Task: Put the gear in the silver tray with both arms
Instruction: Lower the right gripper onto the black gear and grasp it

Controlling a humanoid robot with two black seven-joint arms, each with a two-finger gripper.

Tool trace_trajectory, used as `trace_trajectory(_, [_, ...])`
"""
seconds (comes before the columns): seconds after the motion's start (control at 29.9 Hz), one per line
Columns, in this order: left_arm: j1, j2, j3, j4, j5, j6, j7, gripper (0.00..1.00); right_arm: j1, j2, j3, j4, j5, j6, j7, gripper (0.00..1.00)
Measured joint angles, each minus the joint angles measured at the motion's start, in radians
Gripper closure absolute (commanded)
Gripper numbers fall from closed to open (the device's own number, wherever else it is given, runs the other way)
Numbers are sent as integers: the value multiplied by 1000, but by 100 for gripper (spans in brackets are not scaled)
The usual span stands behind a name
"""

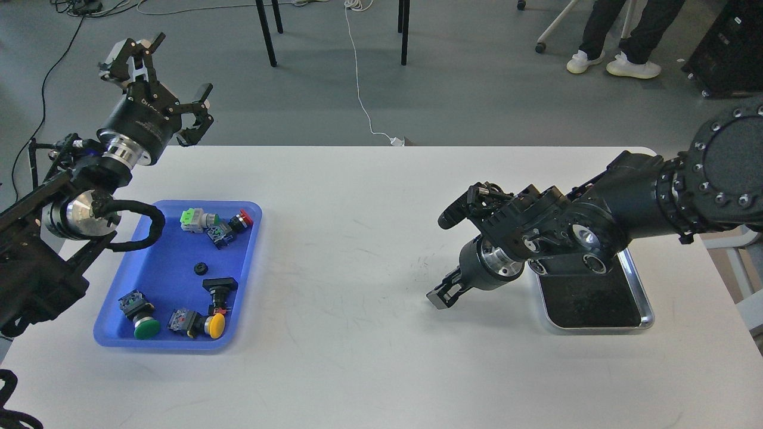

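The gear (198, 269), small, black and round, lies in the middle of the blue plastic tray (152, 265) on the left. The silver tray (647, 311) sits at the right of the white table, its far end hidden under my right arm. My left gripper (182, 65) is open and empty, raised high beyond the table's back left corner, far from the gear. My right gripper (440, 296) hangs low over the bare table just left of the silver tray; it is dark and small, so I cannot tell its fingers apart.
The blue tray also holds several push-button switches, with green (146, 327), yellow (216, 325) and red (244, 219) caps, around the gear. Chair legs, a white cable (357, 83) and a person's feet (632, 65) are on the floor beyond the table.
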Motion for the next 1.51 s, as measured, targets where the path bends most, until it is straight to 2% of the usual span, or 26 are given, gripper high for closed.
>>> trace_trajectory(0.23, [0, -3, 0, -1, 1, 4, -2, 2, -23, 0, 0, -1, 0, -17, 0, 46])
trace_trajectory(0.6, [5, -6, 2, 0, 1, 4, -3, 2, -37, 0, -2, -6, 0, -20, -3, 53])
trace_trajectory(1.17, [6, -18, 0, -1, 1, 5, -2, 2, -61, 0, 0, -31, 0, -41, -3, 55])
trace_trajectory(1.34, [6, -18, 0, 0, 1, 5, -3, 2, -67, 0, 1, -36, 0, -41, -2, 63])
trace_trajectory(1.44, [6, -15, 0, 0, 1, 5, -2, 2, -67, 0, 1, -37, 0, -41, 0, 73])
trace_trajectory(1.51, [6, -14, 0, 0, 1, 5, -2, 2, -66, 0, 0, -37, 0, -40, 0, 74])
